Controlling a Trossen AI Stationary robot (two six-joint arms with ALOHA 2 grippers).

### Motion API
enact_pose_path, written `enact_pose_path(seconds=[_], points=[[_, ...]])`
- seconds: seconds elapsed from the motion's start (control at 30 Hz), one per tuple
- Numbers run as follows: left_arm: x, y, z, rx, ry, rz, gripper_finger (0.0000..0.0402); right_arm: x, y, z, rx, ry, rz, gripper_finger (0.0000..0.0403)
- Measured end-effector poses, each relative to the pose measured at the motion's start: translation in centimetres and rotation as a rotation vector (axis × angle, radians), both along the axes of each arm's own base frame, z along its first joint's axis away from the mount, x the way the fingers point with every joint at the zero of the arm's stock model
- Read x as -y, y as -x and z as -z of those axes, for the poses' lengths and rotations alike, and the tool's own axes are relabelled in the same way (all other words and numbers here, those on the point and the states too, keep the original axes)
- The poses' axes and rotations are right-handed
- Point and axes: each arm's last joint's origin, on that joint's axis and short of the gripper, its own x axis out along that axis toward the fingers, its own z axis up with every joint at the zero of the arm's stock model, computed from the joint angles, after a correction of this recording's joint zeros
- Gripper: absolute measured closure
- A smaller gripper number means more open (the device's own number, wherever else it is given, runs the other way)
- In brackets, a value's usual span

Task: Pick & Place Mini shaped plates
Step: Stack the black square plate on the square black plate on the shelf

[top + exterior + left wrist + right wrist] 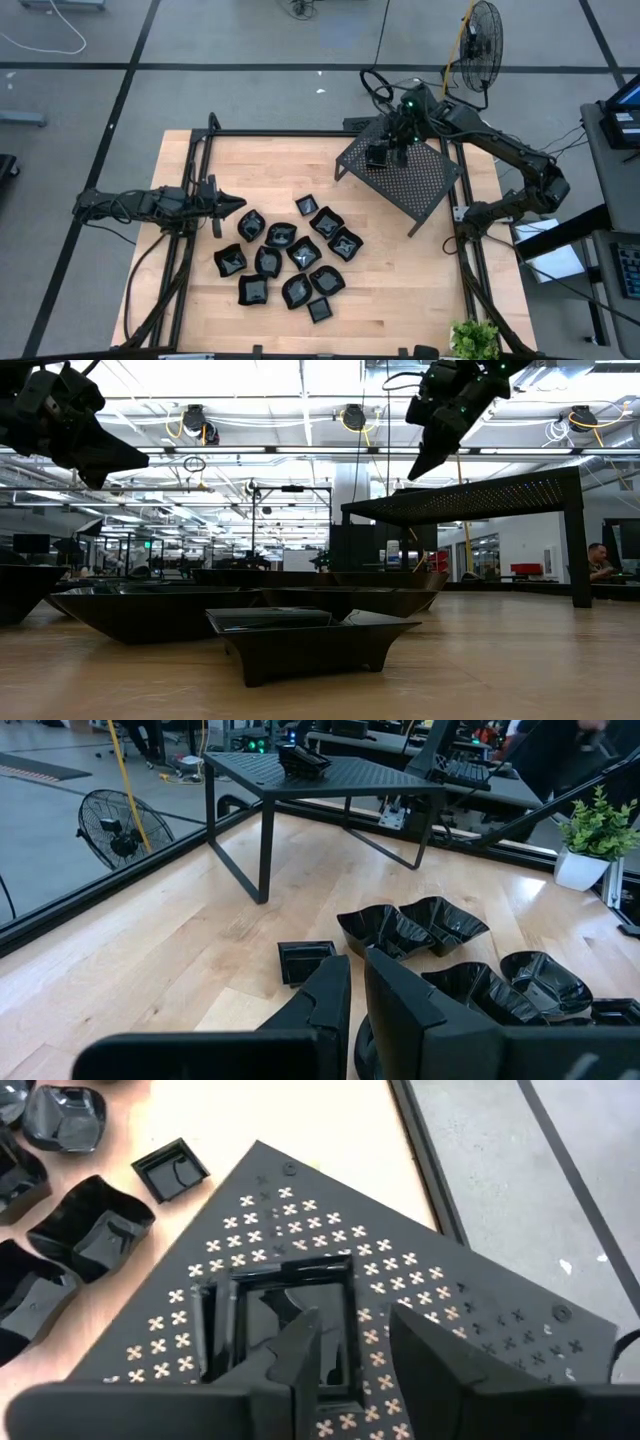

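Observation:
Several mini shaped plates (pixel 290 255), small glossy black dishes, lie clustered on the wooden table's middle (pixel 430 925). Two square plates (pixel 285 1325), one askew on the other, sit on the black perforated rack (pixel 405 180) at the table's far right (pixel 303 760). My right gripper (pixel 350 1330) hovers open just over the upper plate; one finger is above its hollow, the other beyond its rim. In the low view its tips (pixel 418 468) stand slightly above the rack top. My left gripper (pixel 238 205) waits shut at the table's left, raised above the plates, with nothing in it (pixel 357 985).
A black frame rail (pixel 300 133) runs along the table's edges. A fan (pixel 478 45) stands beyond the far right corner, and a potted plant (pixel 475 338) at the near right corner. A person (pixel 597 565) sits far behind the table. Bare wood (pixel 400 290) lies right of the cluster.

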Motion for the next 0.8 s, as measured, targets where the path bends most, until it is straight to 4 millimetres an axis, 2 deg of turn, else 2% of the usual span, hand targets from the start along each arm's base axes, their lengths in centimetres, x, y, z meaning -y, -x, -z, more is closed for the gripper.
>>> enact_pose_path(seconds=[0.1,0.33,0.6,0.8], points=[[0.0,0.0,0.0,0.000,0.000,0.000,0.0366,-0.5,-0.5,0.0,-0.003,0.009,-0.019,0.0291],[0.0,0.0,0.0,0.000,0.000,0.000,0.0366,-0.6,-2.0,-0.2,-0.020,0.264,0.110,0.0292],[0.0,0.0,0.0,0.000,0.000,0.000,0.0366,-1.0,-1.8,2.9,-0.111,0.271,0.036,0.0293],[0.0,0.0,0.0,0.000,0.000,0.000,0.0366,-1.3,-1.7,2.2,-0.067,0.289,0.041,0.0293]])
